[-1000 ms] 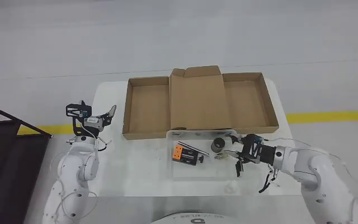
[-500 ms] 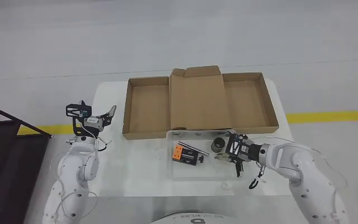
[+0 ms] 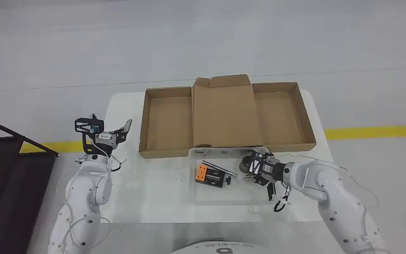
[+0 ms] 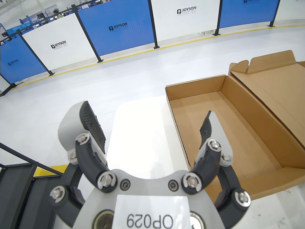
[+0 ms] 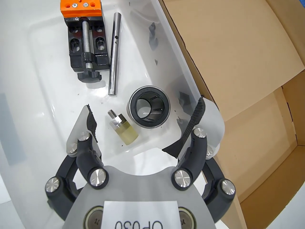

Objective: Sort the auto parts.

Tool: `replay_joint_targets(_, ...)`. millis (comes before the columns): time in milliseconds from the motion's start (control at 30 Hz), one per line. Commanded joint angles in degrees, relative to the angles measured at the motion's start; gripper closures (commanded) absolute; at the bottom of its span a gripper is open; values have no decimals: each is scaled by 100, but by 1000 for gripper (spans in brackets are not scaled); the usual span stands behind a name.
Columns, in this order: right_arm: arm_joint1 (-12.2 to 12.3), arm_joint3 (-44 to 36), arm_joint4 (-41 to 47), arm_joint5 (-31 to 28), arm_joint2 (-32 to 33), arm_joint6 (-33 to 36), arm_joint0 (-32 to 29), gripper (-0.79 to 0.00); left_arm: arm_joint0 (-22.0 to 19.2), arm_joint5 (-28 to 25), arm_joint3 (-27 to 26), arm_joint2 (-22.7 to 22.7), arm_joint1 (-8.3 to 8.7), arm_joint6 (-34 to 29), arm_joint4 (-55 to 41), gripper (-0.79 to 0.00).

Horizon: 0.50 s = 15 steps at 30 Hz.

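Note:
A clear plastic tray (image 5: 28, 77) (image 3: 209, 190) holds several parts: an orange and black vise (image 5: 82, 36) (image 3: 209, 174), a steel rod (image 5: 114, 53) (image 3: 219, 167), a black and metal bearing sleeve (image 5: 149, 107) (image 3: 247, 164) and a small threaded stud with a pale cap (image 5: 122, 127). My right gripper (image 5: 145, 115) (image 3: 254, 170) hangs open over the tray's right end, its fingers on either side of the stud and the sleeve, holding nothing. My left gripper (image 4: 152, 127) (image 3: 109, 132) stands open and empty at the table's left edge, beside the cardboard box (image 4: 238, 120).
The open cardboard box (image 3: 225, 117) with two compartments and a flat flap between them lies along the table's far side, right behind the tray. A black rack (image 3: 19, 171) stands off the table's left side. Bare table shows between the left arm and the tray.
My right gripper has moved left from the table's right side to over the tray's right end. The left arm has kept still.

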Motion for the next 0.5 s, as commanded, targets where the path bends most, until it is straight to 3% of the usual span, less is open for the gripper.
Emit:
replay_joint_targets(0,2,15,-47,26,-66,34,26,-696,0,0,0,0,0,0,0,-785)
replay_joint_targets(467,19,92,-303,158,-478,154,194,-696,0,0,0,0,0,0,0,-785)
